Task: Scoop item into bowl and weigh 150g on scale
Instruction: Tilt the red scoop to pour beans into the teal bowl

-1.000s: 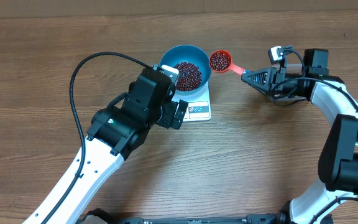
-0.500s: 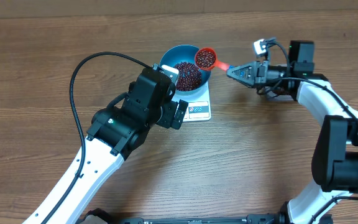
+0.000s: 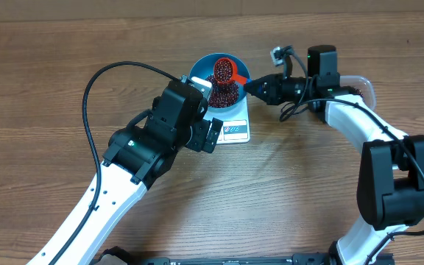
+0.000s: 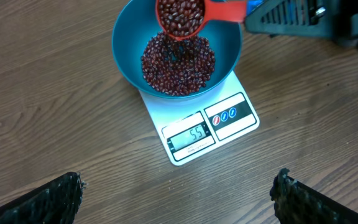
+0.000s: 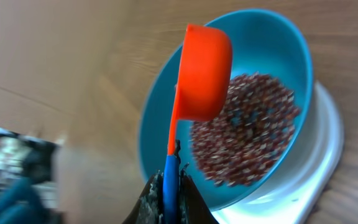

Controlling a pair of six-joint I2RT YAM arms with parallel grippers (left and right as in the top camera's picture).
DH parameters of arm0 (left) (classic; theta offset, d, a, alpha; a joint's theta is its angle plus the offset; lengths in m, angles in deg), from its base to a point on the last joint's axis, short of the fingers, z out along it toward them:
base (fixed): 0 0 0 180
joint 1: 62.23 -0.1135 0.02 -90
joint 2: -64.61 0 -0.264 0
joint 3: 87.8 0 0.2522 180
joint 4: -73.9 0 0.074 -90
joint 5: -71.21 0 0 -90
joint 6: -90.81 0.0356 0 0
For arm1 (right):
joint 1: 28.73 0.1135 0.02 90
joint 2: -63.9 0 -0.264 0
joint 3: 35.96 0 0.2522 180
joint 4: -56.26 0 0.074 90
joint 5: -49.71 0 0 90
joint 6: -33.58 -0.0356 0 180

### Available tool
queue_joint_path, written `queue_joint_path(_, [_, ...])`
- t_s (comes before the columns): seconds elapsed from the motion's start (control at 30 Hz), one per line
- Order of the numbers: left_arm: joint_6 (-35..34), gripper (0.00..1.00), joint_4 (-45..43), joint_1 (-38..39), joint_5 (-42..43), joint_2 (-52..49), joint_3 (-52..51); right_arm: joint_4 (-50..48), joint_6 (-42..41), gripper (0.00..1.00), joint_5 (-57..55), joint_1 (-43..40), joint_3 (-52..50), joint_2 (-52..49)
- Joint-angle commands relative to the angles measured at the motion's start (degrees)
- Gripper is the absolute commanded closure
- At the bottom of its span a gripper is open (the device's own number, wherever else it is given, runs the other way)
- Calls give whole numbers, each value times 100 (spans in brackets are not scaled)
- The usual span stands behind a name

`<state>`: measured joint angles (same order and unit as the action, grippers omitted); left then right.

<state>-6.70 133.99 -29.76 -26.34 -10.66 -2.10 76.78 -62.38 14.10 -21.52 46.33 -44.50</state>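
- So, the beans [image 3: 224, 93] are mostly a loose heap at the bottom of the blue bowl [image 3: 197, 76], with one more load sitting in the orange scoop [image 3: 225, 69].
- The scoop hangs right over the bowl, on the side nearest the table's far edge. It is still upright, and in the left wrist view no beans look to be dropping off its lip.
- The bowl sits on the far end of the white scale [image 3: 235, 129], so the display [image 4: 190, 134] along the scale's near edge is uncovered. It reads something like 55, so the weighing looks well short of target.
- The scale itself is toward the far edge of the table [image 3: 50, 44], about halfway along it.
- The scoop's handle is the long axis here. It runs from the bowl out toward the table's right edge, straight into the right gripper [image 3: 255, 88], which is clamped tight on the handle's blue end.
- The likely next move is rolling that wrist around the handle so the load falls straight down, since the bowl is directly underneath.
- The left gripper [image 3: 210, 135] hovers beside the scale's near-left corner with its jaws spread wide, holding nothing.
- A clear tub [image 3: 364, 82] peeks out behind the right arm.
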Motion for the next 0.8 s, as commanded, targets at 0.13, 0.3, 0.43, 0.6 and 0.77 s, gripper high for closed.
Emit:
queue_joint_path(0.13, [22,1,-4,-20,-48,55,92,-269,1707,96,-595,35,7,-50])
queue_joint_path(0.3, [22,1,-4,-20,-48,55,92,-352,2778,96,-588,35,7,-52])
queue_joint_path(0.43, [22,0,-4,-20,-48,55,92,-369,3698,96,-592,35,7,-50])
queue_joint_path(0.6, [22,1,-4,-20,-48,55,92,-374,4889,96,-595,35,7,-50])
queue_joint_path(0.77, [22,1,-4,-20,-48,55,92,-376,6011,96,-597,35,7,-50])
